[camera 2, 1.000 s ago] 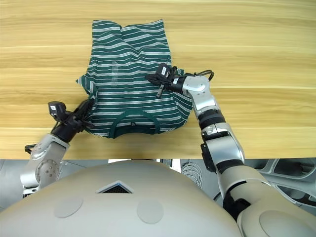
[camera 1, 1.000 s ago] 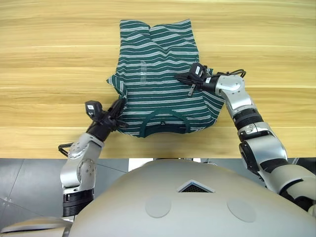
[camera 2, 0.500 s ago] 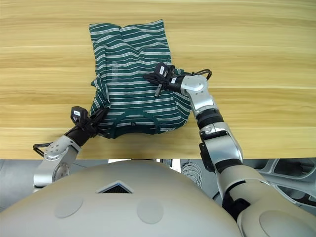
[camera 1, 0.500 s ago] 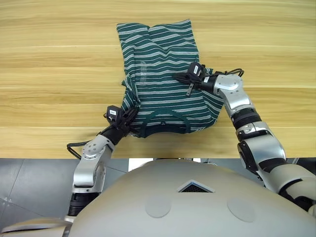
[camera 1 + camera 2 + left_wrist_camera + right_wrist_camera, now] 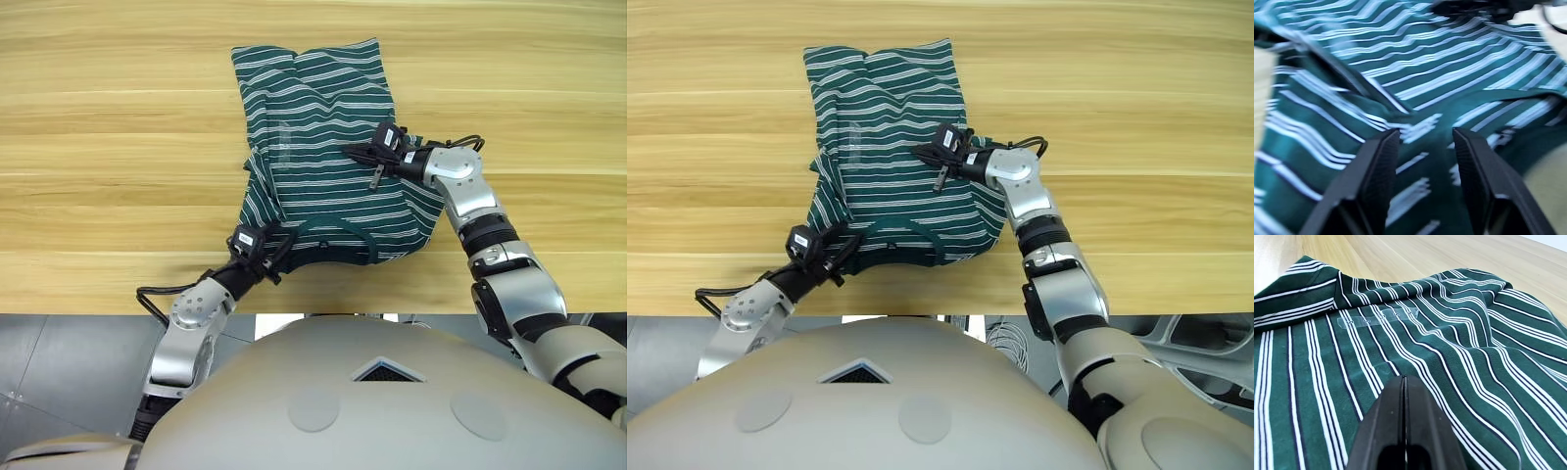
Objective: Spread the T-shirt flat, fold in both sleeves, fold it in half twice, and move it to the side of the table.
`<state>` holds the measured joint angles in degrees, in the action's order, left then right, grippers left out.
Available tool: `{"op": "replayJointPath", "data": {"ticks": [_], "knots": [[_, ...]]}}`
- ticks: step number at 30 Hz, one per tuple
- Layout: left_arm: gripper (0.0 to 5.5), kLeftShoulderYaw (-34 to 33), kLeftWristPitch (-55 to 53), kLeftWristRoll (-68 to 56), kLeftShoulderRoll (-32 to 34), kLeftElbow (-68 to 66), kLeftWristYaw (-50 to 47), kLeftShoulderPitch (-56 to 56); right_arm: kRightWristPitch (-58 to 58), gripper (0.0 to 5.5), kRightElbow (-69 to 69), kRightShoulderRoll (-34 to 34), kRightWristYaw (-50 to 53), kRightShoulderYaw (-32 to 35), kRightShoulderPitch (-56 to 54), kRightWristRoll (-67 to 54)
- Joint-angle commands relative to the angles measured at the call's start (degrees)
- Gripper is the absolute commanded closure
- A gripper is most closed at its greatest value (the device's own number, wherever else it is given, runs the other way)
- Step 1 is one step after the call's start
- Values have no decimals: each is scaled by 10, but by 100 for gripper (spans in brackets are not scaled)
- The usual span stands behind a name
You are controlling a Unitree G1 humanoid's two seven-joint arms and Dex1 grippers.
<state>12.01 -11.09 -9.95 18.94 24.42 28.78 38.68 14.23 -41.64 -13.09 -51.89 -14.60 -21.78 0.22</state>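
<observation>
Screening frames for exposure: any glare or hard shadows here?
Left eye view: even light on the table, no glare, only faint shadow along the T-shirt edge. Right wrist view: table washes pale at its far corners. Left wrist view: fabric darkens under the left gripper.

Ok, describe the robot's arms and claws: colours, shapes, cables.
The left arm and right arm are rounded silver-grey segments with black bands at the joints. Each ends in a black two-fingered claw: both claws have smooth tapered fingers. A black cable loops at each wrist, by a small black box with a white label.
</observation>
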Motion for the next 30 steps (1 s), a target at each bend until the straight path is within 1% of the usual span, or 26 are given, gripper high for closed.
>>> {"op": "replayJointPath", "data": {"ticks": [1,2,3,6,8,9,12,14,19,21,30], "knots": [[288,-21,3,-36,12,28,15,4,1,550,4,-2,4,3,0,2],[272,-34,4,-49,13,34,18,2,0,550,5,-1,5,3,0,2],[251,-62,2,-75,14,41,19,-5,0,550,5,-1,5,3,0,2],[247,-178,7,-140,24,34,12,-40,0,550,3,1,8,3,0,2],[247,-235,8,-166,32,11,10,-60,1,550,-1,2,10,4,-2,2],[247,-250,8,-175,34,5,15,-64,1,550,-3,3,11,4,-3,3],[247,-271,5,-183,36,-18,24,-75,2,550,-6,3,12,4,-5,3],[247,-268,-1,-162,35,-50,6,-95,3,550,-10,3,12,4,-9,3],[247,-214,36,-48,28,-160,-38,-156,5,550,-14,4,12,5,-14,2],[247,-199,51,-23,22,-188,-48,-176,6,550,-15,4,13,6,-14,3],[247,-146,77,25,-12,-255,-63,-249,9,550,-20,9,16,7,-20,4]]}}
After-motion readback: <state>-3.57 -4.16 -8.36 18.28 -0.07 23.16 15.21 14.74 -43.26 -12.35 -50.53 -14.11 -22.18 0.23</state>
